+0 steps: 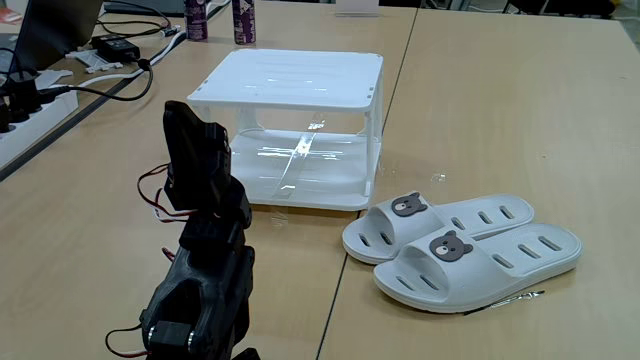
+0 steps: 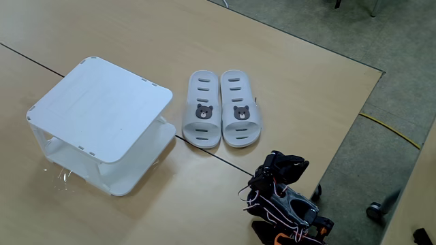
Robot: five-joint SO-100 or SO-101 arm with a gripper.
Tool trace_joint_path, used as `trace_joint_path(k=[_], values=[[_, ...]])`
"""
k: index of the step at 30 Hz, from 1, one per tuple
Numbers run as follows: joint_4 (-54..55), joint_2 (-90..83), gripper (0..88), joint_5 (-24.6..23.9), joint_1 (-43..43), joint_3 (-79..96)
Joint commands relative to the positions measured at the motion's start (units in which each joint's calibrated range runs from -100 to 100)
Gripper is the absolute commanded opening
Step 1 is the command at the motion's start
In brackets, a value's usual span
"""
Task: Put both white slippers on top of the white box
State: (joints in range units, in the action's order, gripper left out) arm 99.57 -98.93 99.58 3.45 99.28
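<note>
White slippers [image 2: 223,109] side by side, touching, flat on surface [image 2: 293,68] beside white box [image 2: 102,109]; box top bare, ready for them. Arm folded, end effector [image 1: 185,125] state: shut; holds nothing.

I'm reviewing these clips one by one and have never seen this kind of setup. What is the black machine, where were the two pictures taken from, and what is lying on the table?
The black machine is a small robot arm, folded up at rest and holding nothing. Its jaws are shut. One fixed view looks across the table from behind the arm; the other looks down from above, with the arm at the bottom. On the wooden table stands a white box, really a two-tier rack with a bare smooth top. Beside it lie two white slippers with bear badges, side by side and touching. Neither is on the box yet.
</note>
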Motion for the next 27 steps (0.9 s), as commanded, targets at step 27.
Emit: trace_joint_path(k=[27], values=[[-0.35,70.53,0.7,0.42,-0.24,-0.45]])
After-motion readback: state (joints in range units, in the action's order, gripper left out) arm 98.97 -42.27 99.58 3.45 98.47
